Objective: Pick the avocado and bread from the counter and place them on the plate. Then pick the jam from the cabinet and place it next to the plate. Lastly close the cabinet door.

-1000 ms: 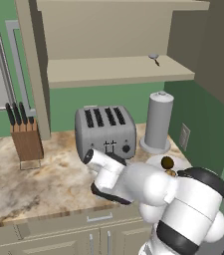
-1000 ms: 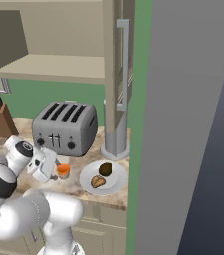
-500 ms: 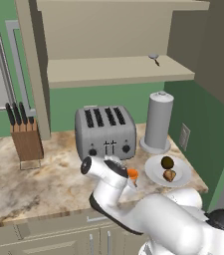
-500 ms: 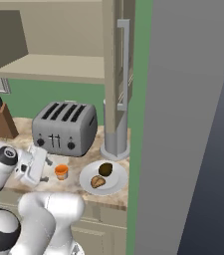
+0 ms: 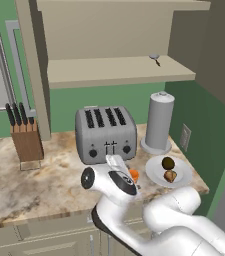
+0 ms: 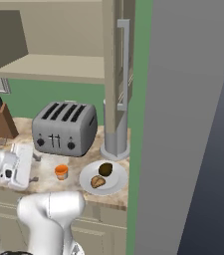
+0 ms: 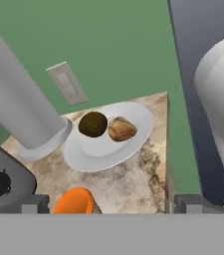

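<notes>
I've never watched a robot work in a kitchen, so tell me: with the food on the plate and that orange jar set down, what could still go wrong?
The jam stands on the counter beside the plate, close to the open end effector and the arm's bulky links. A careless swing away could tip it.

The cabinet door still stands open, edge-on above the tall grey canister. Reaching up for it might clip the canister or the toaster.
</notes>
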Motion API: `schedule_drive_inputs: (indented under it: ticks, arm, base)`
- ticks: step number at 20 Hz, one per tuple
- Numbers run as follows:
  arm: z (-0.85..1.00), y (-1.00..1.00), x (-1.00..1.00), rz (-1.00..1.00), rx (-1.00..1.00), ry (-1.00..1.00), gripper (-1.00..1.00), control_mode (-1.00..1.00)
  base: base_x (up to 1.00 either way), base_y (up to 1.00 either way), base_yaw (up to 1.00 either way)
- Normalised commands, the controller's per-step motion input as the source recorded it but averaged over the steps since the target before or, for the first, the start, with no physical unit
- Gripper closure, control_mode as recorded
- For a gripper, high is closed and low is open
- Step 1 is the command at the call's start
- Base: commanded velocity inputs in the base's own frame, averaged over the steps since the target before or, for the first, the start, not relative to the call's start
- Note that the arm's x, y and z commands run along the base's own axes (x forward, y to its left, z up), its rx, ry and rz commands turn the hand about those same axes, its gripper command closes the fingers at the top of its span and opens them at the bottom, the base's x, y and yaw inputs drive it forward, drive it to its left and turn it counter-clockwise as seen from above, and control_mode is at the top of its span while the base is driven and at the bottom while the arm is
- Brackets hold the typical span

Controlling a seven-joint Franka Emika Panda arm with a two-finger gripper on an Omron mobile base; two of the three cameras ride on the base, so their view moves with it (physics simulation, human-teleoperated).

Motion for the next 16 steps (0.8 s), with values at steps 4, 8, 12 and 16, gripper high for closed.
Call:
schedule_drive_inputs:
  ticks: [4,8,12,16]
  arm:
    - [0.47,0.18,-0.5,0.02,0.0,-0.14,-1.0,-1.0]
    - [0.49,0.23,-0.46,0.01,0.0,-0.17,-1.0,-1.0]
    - [0.53,0.44,-0.34,0.0,-0.04,-0.17,-1.0,-1.0]
    - [0.44,0.66,-0.1,-0.01,-0.08,-0.1,-1.0,-1.0]
  base:
    - [0.0,0.0,0.0]
    - [0.0,0.0,0.0]
    - [0.0,0.0,0.0]
    - [0.0,0.0,0.0]
